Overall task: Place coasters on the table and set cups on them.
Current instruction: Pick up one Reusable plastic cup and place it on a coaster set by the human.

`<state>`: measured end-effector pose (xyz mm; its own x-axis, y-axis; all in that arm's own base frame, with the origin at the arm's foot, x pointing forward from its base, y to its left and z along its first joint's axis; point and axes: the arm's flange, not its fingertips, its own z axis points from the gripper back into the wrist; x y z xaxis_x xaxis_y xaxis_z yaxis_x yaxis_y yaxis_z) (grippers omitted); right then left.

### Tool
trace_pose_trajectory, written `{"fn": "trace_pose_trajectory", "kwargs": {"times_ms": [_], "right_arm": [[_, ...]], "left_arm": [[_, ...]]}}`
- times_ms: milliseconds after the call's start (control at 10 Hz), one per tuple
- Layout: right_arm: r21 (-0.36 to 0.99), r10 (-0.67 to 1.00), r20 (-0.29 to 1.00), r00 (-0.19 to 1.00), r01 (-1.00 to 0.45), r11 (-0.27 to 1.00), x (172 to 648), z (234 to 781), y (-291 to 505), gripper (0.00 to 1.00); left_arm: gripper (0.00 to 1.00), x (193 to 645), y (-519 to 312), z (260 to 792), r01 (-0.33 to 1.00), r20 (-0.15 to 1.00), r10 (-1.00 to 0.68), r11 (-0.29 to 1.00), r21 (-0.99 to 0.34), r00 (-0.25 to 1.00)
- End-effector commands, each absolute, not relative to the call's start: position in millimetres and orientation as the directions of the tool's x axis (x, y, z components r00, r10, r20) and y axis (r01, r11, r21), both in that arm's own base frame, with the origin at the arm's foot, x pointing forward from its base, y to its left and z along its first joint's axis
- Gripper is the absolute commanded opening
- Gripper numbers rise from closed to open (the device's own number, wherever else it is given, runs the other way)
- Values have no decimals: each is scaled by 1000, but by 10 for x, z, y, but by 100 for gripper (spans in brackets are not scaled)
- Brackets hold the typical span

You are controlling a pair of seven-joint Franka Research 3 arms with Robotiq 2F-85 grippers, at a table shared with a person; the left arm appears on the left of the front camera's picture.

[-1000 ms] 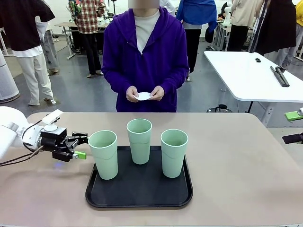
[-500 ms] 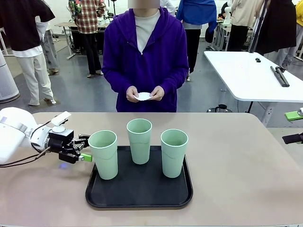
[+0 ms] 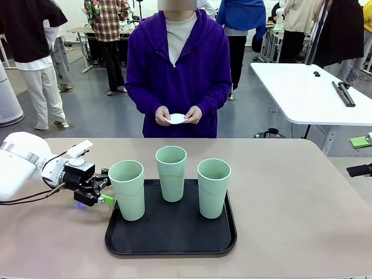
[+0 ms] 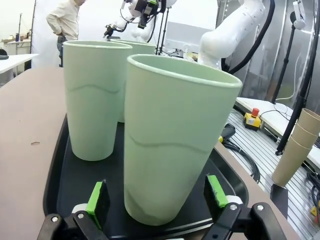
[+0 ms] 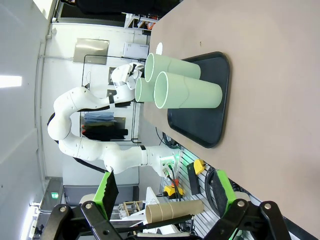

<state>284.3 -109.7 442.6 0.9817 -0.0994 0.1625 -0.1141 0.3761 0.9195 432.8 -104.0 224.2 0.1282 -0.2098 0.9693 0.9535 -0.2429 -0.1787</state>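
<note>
Left gripper (image 3: 106, 187), jaws spread, is bracketing the leftmost cup (image 3: 127, 189) at the tray's (image 3: 171, 243) left end. Three cups (image 3: 171, 174) are standing on the tray; coasters (image 3: 175, 118) are sitting in person's hands (image 3: 193, 114) beyond it.

White L arm (image 3: 23, 165) w/ black cable (image 3: 29, 199), black pincer (image 3: 105, 186) w/ green pads (image 3: 107, 200); person (image 3: 177, 75) in purple hoodie, white tee.

L gripper (image 3: 107, 186), jaws apart, at leftmost of 3 cups (image 3: 127, 190) on black tray (image 3: 172, 244); person's hands (image 3: 193, 114) hold coasters (image 3: 175, 118) beyond table (image 3: 290, 200).
</note>
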Motion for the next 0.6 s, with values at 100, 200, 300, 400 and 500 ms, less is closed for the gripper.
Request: {"fn": "trace_pose_trajectory", "kwargs": {"times_ms": [100, 200, 300, 400, 500], "right_arm": [[921, -98, 163, 982, -116, 372, 2846, 4425, -1095, 100], [921, -98, 163, 982, -116, 372, 2846, 4425, -1095, 100], [921, -98, 163, 982, -116, 372, 2846, 4425, -1095, 100], [921, -98, 163, 982, -116, 372, 2846, 4425, -1095, 100], [921, -98, 163, 982, -116, 372, 2846, 4425, -1095, 100]], "left_arm": [[100, 4322, -1135, 2238, 938, 966, -230, -292, -185, 119], [100, 4332, -1182, 2241, 940, 967, -229, -294, -175, 109], [100, 4339, -1234, 2246, 938, 968, -231, -303, -168, 99], [100, 4345, -1309, 2241, 935, 967, -237, -312, -171, 98], [100, 4350, -1382, 2234, 931, 965, -244, -320, -173, 96]]}}
